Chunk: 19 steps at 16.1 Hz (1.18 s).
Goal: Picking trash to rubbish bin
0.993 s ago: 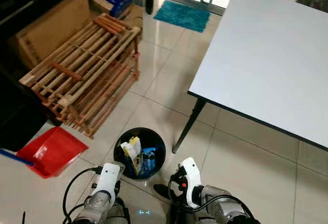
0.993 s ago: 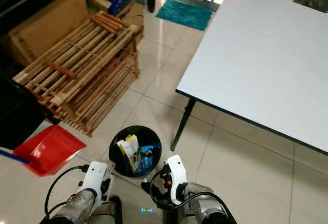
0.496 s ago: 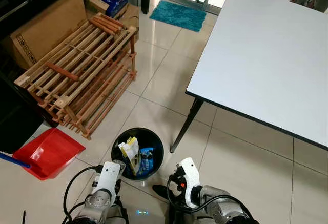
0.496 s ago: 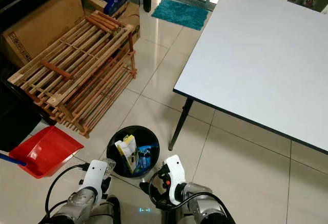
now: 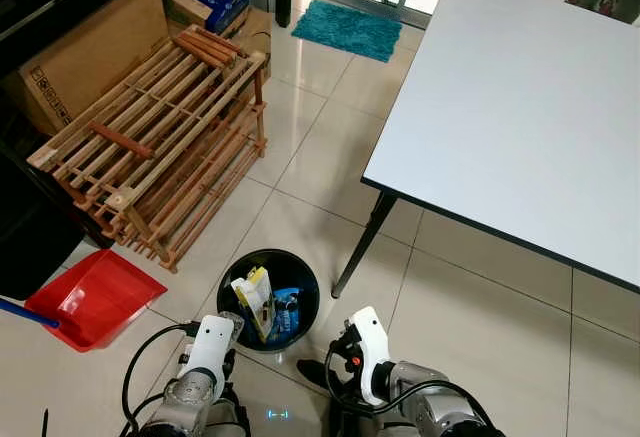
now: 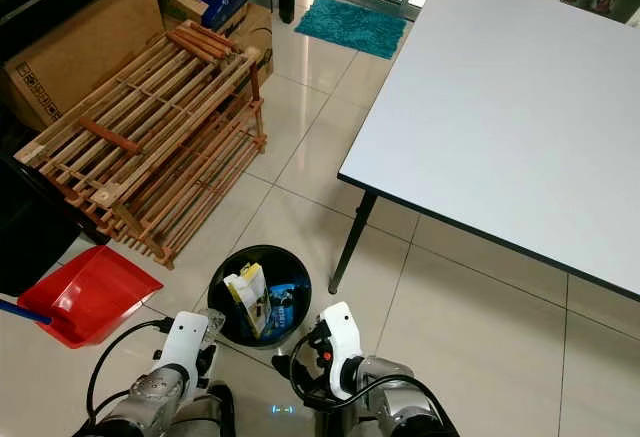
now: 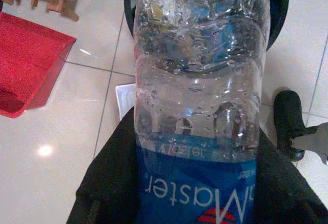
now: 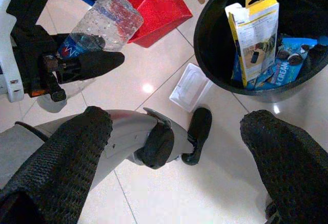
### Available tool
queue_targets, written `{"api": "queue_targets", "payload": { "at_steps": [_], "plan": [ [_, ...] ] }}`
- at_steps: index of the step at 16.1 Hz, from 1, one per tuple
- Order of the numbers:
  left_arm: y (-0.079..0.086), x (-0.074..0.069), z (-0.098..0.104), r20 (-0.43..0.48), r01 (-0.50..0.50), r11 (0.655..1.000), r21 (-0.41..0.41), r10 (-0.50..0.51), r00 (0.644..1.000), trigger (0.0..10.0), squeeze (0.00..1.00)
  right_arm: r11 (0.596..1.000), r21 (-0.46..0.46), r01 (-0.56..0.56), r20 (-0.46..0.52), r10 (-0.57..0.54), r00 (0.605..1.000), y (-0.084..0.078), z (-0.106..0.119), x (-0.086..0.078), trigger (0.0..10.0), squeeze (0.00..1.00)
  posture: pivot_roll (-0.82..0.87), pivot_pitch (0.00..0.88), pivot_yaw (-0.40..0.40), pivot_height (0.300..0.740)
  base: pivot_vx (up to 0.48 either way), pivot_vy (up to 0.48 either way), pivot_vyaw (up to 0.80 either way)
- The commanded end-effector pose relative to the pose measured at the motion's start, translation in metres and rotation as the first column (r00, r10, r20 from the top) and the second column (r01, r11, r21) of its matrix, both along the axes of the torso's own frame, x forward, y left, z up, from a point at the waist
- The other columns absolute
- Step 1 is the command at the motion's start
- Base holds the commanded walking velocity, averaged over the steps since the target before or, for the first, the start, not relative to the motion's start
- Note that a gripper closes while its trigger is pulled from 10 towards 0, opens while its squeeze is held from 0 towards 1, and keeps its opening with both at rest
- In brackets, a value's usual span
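Nothing has shifted: left fingers (image 8: 92,62) still pinch the bottle (image 7: 200,106); right fingers (image 8: 287,162) spread.

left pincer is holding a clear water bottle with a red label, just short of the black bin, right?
Not quite: the label is blue, not red. The left wrist view shows the water bottle clamped in the left pincer, clear plastic above a blue label with white lettering. The rest holds: the black bin sits on the floor just ahead of it, already holding some packaging.

One bin (image 5: 300,277), one bottle (image 7: 200,96), one red dustpan (image 5: 85,297), one table (image 5: 520,107).
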<state>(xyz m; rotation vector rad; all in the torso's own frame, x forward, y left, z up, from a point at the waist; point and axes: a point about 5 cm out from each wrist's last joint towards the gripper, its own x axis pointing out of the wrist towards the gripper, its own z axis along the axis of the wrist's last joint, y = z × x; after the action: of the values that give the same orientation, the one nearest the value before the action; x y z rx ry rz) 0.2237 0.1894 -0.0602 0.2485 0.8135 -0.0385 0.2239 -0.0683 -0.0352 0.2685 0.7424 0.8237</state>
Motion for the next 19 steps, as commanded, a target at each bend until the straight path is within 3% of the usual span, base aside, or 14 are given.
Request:
{"api": "queue_targets", "payload": {
  "at_steps": [1, 19],
  "plan": [
    [-0.0009, -0.0072, -0.0049, -0.031, 0.003, 1.0, -0.004, -0.004, 1.0, 10.0, 0.0, 1.0, -0.001, 0.017, -0.021, -0.017, 1.0, -0.0034, -0.0043, -0.0052, 10.0, 0.0, -0.03, 0.227, -0.114, 0.74, 0.0, 0.0, 0.0],
    [-0.0024, -0.008, -0.0059, -0.047, 0.003, 1.0, -0.007, -0.004, 0.999, 10.0, 0.0, 1.0, 0.002, 0.002, -0.023, -0.002, 1.0, -0.0008, -0.0036, -0.0054, 10.0, 0.0, -0.03, 0.224, -0.113, 0.74, 0.279, 0.0, 0.0]
  ]
}}
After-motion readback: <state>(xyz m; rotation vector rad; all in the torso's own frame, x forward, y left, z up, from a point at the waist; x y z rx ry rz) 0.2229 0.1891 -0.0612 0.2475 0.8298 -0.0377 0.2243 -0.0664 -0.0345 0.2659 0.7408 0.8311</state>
